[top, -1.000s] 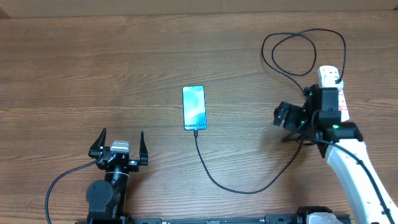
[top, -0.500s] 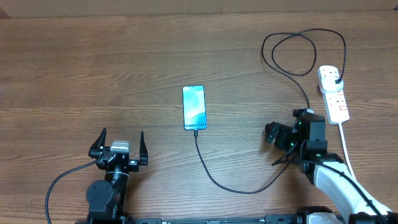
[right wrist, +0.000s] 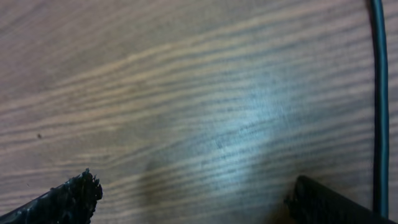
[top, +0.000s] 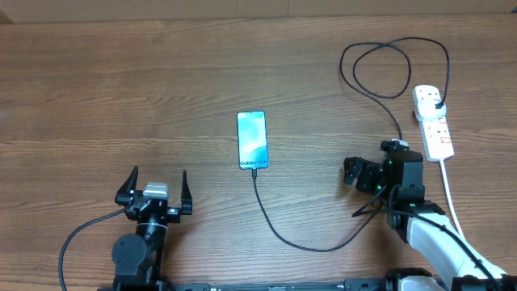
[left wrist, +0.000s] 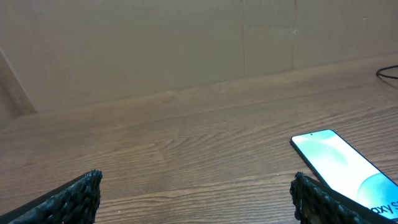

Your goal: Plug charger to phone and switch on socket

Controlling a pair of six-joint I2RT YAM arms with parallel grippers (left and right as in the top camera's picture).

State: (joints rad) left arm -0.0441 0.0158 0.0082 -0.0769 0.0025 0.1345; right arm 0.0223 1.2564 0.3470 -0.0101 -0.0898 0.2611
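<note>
The phone [top: 251, 140] lies mid-table with its light-blue screen lit; its far end shows at the right of the left wrist view [left wrist: 339, 162]. The black charger cable [top: 279, 230] meets the phone's near short end, curves right past my right gripper, loops at the back and ends in a black plug on the white socket [top: 434, 129]. My right gripper [top: 355, 174] hovers open low over bare wood, left of the socket, with the charger cable [right wrist: 379, 106] just beside one finger. My left gripper [top: 158, 182] stands open and empty, near-left of the phone.
The socket's thick white cord [top: 452, 198] runs from the strip toward the table's front edge, alongside my right arm. The cable loop [top: 388, 65] lies at the back right. A brown wall rises behind the table [left wrist: 186, 43].
My right arm has drawn back from over the socket toward the table's front and left, uncovering the strip; it has barely moved in the last half second. The left arm is still.
</note>
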